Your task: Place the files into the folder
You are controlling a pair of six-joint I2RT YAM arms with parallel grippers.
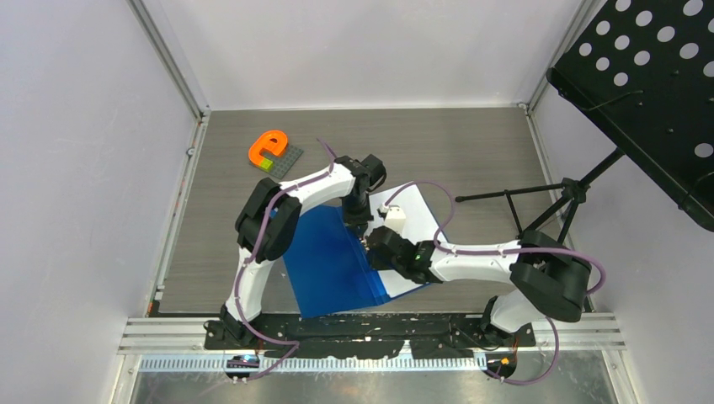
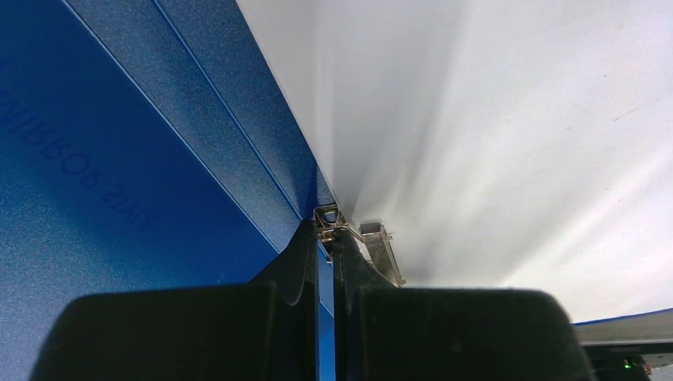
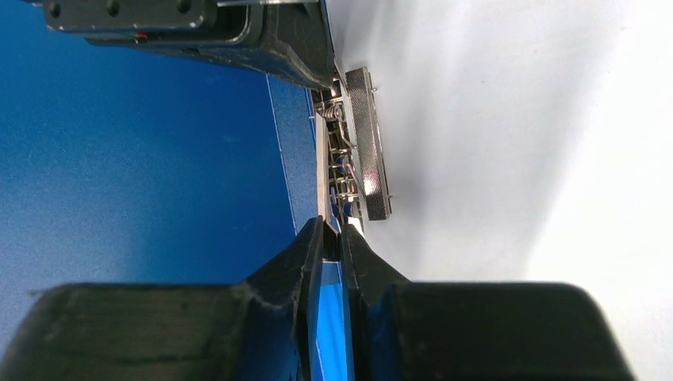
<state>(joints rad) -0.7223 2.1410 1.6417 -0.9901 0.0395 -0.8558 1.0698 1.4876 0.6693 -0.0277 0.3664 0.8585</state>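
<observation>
Left hand (image 2: 327, 232) pinches clip (image 2: 379, 248); files (image 2: 492, 119) lie in open folder (image 2: 119, 175).

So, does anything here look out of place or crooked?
Only small things: the blue folder lies skewed on the table, white sheets lying on its right side. An orange letter e sits on a grey plate, apart at the far left.

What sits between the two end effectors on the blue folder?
A metal clip along the folder spine, between the left end effector and right end effector; the right wrist view shows it.
</observation>
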